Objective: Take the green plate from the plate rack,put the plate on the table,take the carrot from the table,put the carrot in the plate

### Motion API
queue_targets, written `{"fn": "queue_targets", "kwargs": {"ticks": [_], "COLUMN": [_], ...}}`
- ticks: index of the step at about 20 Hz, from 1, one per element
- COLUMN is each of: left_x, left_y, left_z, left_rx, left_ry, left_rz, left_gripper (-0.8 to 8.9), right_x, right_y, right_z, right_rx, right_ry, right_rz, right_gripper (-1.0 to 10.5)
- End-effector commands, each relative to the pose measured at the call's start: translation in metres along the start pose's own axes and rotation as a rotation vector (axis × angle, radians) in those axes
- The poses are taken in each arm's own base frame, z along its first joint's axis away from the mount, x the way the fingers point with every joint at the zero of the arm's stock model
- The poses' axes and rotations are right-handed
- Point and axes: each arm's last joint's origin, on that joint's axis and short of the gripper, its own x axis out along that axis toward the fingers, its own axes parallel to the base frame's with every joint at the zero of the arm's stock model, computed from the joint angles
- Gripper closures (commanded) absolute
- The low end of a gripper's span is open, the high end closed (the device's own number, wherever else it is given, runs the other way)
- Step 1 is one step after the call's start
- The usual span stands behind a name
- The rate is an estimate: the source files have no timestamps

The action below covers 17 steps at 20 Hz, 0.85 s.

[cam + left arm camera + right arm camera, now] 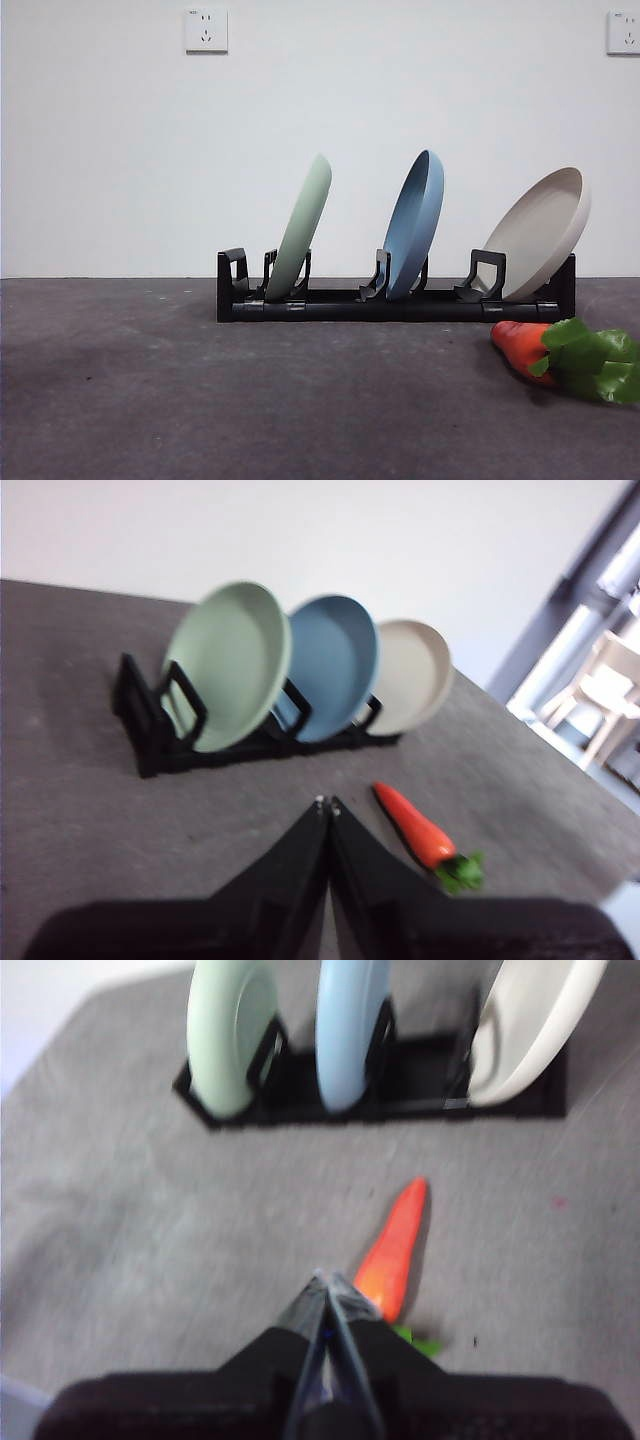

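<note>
The green plate (pixel 301 228) stands on edge in the plate rack (pixel 395 300), in the slot at the end farthest from the carrot (pixel 570 357), leaning against its prongs with the blue plate (pixel 414 224) next to it and the beige plate (pixel 542 233) beyond. From my left tool (pixel 327 803) the green plate lies ahead and off to one side, its face turned partly toward me, so I judge this arm the better placed to reach its rim. That tool is pressed together and holds nothing. My right tool (pixel 327 1280), also closed and empty, is held high above the desk (pixel 150 400) and well back from the carrot, whose long axis points toward the rack.
</note>
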Motion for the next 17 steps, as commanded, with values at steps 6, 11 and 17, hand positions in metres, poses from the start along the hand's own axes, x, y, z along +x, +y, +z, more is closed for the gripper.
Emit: {"fn": "queue_targets", "kwargs": {"ticks": [6, 11, 17], "left_x": [-0.008, -0.008, -0.007], "left_y": [-0.014, -0.016, -0.016], "left_z": [0.024, 0.033, 0.035], "left_rx": [0.037, 0.007, -0.013], "left_ry": [0.188, 0.22, 0.225], "left_rz": [-0.038, -0.028, -0.03], "left_gripper": [8.2, 5.23, 1.79], "right_x": [-0.002, 0.001, 0.001], "right_y": [0.007, 0.005, 0.006], "right_z": [0.02, 0.02, 0.02], "right_rx": [-0.055, -0.031, -0.025], "right_ry": [0.22, 0.243, 0.243], "right_rz": [0.054, 0.052, 0.057], "right_gripper": [9.5, 6.5, 3.4]}}
